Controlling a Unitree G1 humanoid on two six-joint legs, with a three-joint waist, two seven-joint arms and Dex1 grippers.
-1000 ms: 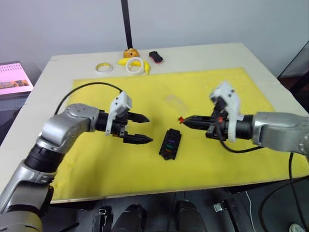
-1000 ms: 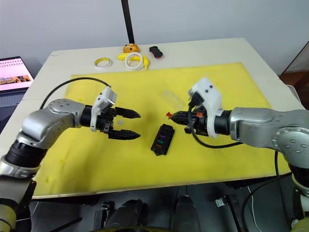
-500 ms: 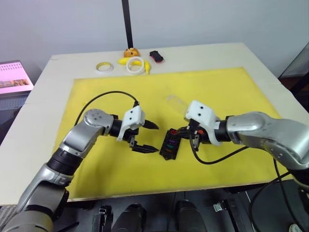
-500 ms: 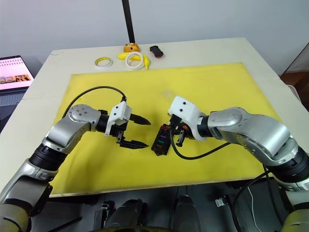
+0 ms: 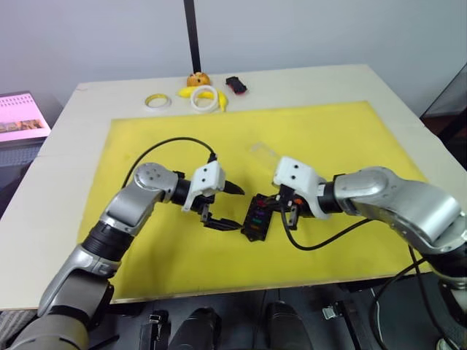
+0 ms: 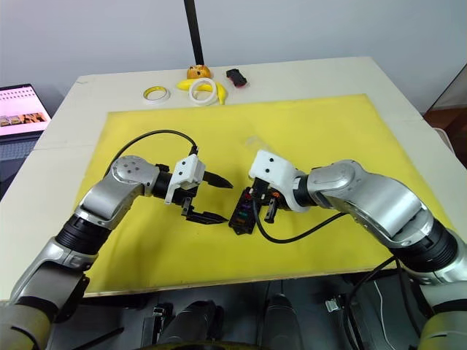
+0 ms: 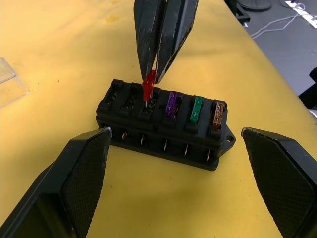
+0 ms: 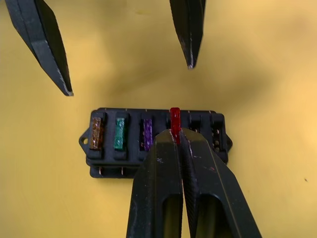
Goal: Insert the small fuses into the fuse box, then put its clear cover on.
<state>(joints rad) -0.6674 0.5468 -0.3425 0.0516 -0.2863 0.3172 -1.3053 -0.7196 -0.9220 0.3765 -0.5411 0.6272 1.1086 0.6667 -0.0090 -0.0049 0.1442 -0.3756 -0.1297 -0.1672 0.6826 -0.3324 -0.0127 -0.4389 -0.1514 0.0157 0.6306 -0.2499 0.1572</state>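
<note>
The black fuse box (image 5: 257,216) lies on the yellow mat (image 5: 146,138). Purple (image 7: 171,103), green (image 7: 196,109) and orange (image 7: 217,113) fuses sit in one row of its slots. My right gripper (image 5: 273,207) is shut on a red fuse (image 8: 175,119), held upright, with its prongs at the mouth of the slot beside the purple one. Just left of the box, my left gripper (image 5: 241,208) is open, one finger (image 7: 74,183) off each end of the box and not touching it. The clear cover (image 5: 264,153) lies flat on the mat behind the box.
At the table's back edge lie two tape rings (image 5: 157,100) (image 5: 203,98), yellow pieces (image 5: 191,92), an orange object (image 5: 195,79) and a small black-and-red gadget (image 5: 235,85), by a black pole (image 5: 191,36). A laptop (image 5: 22,117) stands off the left edge.
My right gripper has carried the red fuse left and down onto the fuse box. My left gripper, still open, has moved right until it brackets the box.
</note>
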